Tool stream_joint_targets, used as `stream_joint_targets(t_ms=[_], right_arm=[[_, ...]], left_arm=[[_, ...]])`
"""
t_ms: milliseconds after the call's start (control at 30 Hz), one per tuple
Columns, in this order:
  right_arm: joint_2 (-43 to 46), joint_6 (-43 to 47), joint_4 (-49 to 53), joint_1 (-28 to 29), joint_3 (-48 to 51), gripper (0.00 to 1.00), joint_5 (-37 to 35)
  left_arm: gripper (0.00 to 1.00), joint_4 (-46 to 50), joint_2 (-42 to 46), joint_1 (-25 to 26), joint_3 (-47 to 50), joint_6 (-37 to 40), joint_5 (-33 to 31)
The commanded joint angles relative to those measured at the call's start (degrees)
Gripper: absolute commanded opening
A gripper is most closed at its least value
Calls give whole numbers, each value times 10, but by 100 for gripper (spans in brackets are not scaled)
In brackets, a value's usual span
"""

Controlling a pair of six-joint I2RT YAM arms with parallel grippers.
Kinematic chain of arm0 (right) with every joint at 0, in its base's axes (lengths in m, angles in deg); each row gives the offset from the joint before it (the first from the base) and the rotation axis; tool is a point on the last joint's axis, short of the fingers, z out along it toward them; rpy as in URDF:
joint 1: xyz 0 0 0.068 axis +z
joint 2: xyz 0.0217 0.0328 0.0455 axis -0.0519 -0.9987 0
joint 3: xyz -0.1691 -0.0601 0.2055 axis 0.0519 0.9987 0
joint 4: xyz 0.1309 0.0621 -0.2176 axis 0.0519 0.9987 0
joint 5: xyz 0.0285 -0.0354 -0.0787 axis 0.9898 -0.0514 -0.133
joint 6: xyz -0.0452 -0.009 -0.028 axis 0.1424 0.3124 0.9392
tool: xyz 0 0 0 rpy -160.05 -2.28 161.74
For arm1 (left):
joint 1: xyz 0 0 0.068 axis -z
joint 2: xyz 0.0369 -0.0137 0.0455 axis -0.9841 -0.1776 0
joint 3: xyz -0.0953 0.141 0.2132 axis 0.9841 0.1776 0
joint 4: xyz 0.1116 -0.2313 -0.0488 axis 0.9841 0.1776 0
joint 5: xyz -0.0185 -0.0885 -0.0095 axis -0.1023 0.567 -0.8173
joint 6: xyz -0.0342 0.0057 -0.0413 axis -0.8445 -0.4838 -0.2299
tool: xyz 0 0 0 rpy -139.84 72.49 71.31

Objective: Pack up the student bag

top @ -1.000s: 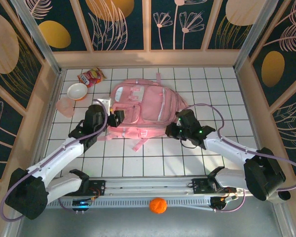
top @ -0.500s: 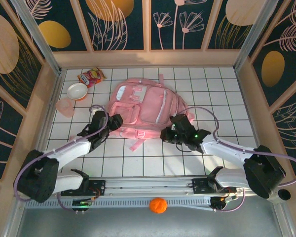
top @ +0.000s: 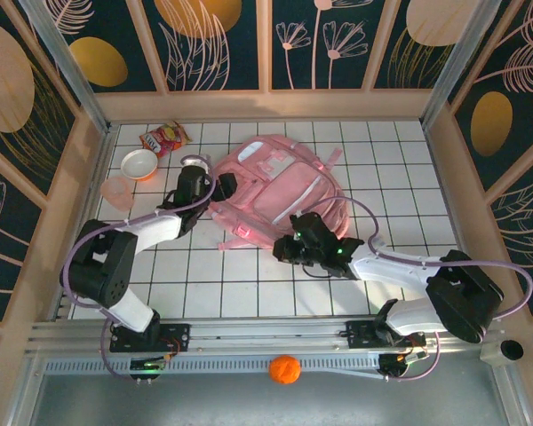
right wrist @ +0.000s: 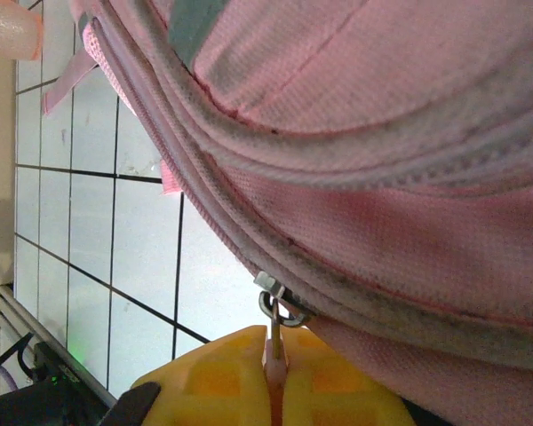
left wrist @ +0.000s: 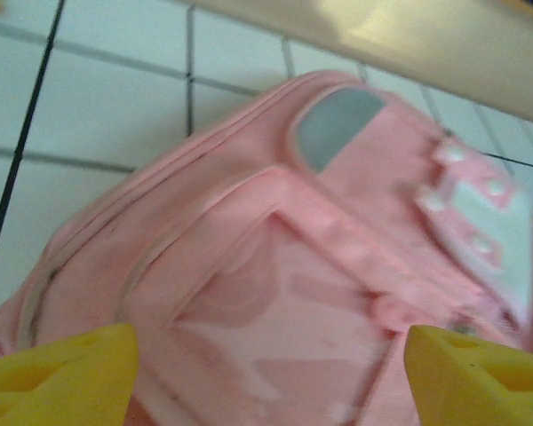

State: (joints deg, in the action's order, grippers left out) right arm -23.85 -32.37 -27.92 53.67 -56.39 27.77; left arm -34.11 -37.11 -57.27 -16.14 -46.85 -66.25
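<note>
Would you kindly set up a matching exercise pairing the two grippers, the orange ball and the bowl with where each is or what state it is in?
Things:
1. left gripper
2. right gripper
3. orange ball
4. bowl

Places or states:
A. beside the snack packet, far left
B. shut on the zipper pull of the student bag
C. alone at the near edge
D. open, at the bag's left side

Pairs: 1-D, 2-B, 3-C, 4-A.
</note>
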Motion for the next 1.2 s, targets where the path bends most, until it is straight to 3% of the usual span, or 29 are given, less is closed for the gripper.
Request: stream_joint_targets(t_ms=[0, 133, 233, 333, 433, 767, 900, 967, 1000, 1167], right_arm=[[-3, 20, -15, -12, -18, 0, 8], [-2, 30, -15, -21, -17, 0, 15], [-2, 36, -15, -27, -16, 0, 22], [-2, 38, -14, -31, -15, 0, 27], [-2, 40, -14, -32, -15, 0, 31], [0, 47, -13, -33, -17, 0, 38], [10, 55, 2, -38, -22, 0, 38], [26, 60, 26, -47, -21, 0, 32], [37, 66, 41, -56, -19, 0, 31], [114, 109, 115, -133, 1, 0, 55]], left_arm=[[77, -14, 62, 1, 17, 255, 56], [68, 58, 119, 2, 56, 541, 214], [59, 116, 135, 14, 69, 690, 316], [59, 124, 137, 52, 89, 798, 358], [60, 124, 110, 95, 78, 837, 325], [54, 94, 25, 152, 36, 861, 312], [29, 90, 9, 156, 34, 842, 278], [6, 101, 13, 155, 39, 842, 238], [0, 110, 17, 150, 42, 840, 220], [0, 156, 71, 81, 75, 849, 238]])
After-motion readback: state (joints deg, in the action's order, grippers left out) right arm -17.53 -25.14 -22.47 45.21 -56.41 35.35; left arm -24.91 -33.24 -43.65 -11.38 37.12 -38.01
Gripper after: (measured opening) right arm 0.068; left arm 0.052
